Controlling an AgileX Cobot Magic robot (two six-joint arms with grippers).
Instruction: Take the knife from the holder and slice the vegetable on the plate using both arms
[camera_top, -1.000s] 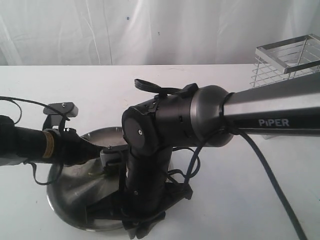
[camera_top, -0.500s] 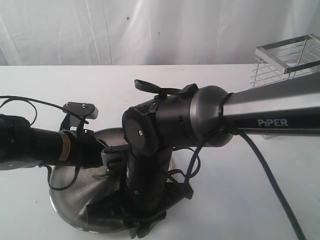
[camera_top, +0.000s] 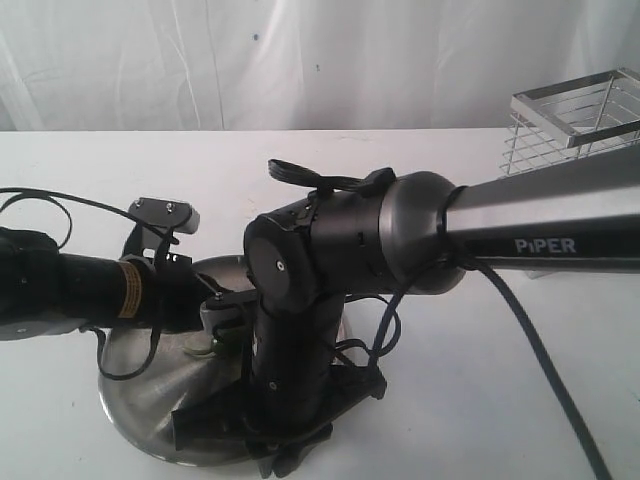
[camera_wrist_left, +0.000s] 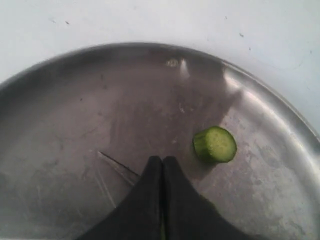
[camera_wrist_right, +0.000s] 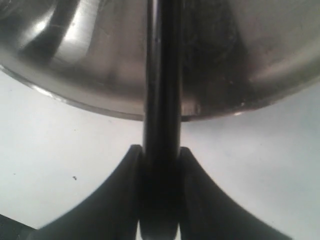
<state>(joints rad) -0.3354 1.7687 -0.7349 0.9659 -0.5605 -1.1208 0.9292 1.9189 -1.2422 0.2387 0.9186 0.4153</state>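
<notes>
Plate (camera_wrist_left: 60, 100) near the table's front edge, cut green round (camera_wrist_left: 215, 144) on it beside the pinched-together left gripper (camera_wrist_left: 162, 162), right gripper (camera_wrist_right: 159, 155) clamping the knife (camera_wrist_right: 162, 90) over the plate's rim, holder (camera_top: 577, 125) toward the far right corner.

This looks like a robot test setup, not a home kitchen. A plain white table (camera_top: 500, 400) fills the lower frame, and a creased white cloth backdrop (camera_top: 300, 60) closes off the whole upper part. The few kitchen props seem staged: a round stainless-steel plate (camera_top: 140, 400) at lower left and a chrome wire-mesh holder (camera_top: 575, 120) at upper right. Two black robot arms (camera_top: 300, 300) with loose cables dominate the middle.
</notes>
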